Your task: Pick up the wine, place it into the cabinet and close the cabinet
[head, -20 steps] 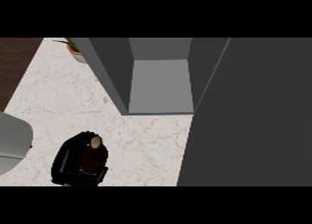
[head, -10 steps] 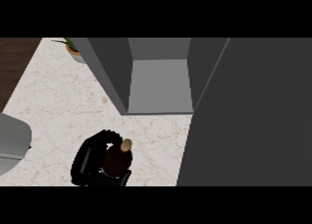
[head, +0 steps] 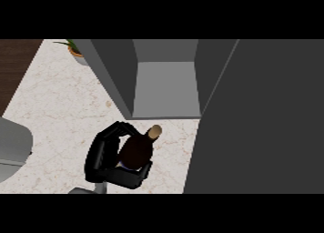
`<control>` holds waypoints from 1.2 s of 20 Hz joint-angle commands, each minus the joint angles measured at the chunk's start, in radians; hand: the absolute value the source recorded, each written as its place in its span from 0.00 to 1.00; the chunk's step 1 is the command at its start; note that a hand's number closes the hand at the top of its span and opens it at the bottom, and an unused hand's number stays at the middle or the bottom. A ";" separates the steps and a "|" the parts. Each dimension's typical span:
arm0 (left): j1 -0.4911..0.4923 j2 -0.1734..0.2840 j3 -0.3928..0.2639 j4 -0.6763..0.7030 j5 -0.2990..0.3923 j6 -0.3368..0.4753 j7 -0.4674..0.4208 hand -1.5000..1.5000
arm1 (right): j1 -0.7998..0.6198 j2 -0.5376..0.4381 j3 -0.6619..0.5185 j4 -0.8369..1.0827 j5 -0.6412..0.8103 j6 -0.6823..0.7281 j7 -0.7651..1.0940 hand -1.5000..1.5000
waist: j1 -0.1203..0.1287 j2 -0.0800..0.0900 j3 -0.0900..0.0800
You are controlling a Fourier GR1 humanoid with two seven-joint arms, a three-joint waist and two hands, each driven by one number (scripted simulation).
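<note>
Glass wine bottle (head: 138,150), prob heavy, slick, breakable; over the counter (head: 57,104) just before the open cabinet (head: 164,86). Hand (head: 105,157) fingers curled round its body, good hold pt.

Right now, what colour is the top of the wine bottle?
Tan, like a cork, on the dark wine bottle. The head view shows it best.
</note>
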 commanded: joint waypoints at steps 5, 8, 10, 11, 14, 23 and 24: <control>-0.194 0.000 0.013 0.140 -0.051 0.143 0.029 1.00 | 0.090 -0.032 0.011 -0.191 -0.003 0.014 0.021 0.00 | -0.011 0.002 0.000; -0.221 0.000 0.055 0.169 -0.057 0.100 0.032 1.00 | 0.098 -0.027 -0.023 -0.178 -0.016 0.018 0.007 0.00 | -0.001 0.003 0.000; -0.260 0.000 0.038 0.196 -0.043 0.119 0.053 1.00 | 0.093 -0.047 -0.063 -0.204 -0.054 0.034 0.024 0.00 | -0.001 0.003 0.000; -0.267 0.007 0.068 0.256 -0.048 0.090 -0.014 1.00 | 0.116 -0.036 -0.017 -0.196 -0.004 0.020 0.009 0.00 | -0.005 0.003 0.000; -0.338 0.000 0.025 0.271 -0.023 0.153 0.035 1.00 | 0.114 -0.061 -0.050 -0.233 -0.044 0.039 0.024 0.00 | -0.010 0.003 0.000; -0.471 0.000 0.065 0.466 0.047 0.127 0.001 1.00 | 0.131 -0.032 -0.032 -0.212 -0.046 0.046 -0.018 0.00 | -0.008 0.003 -0.001; -0.586 0.000 0.126 0.592 0.060 0.122 -0.023 1.00 | 0.133 -0.016 -0.019 -0.173 -0.055 0.046 -0.052 0.00 | -0.025 0.009 -0.001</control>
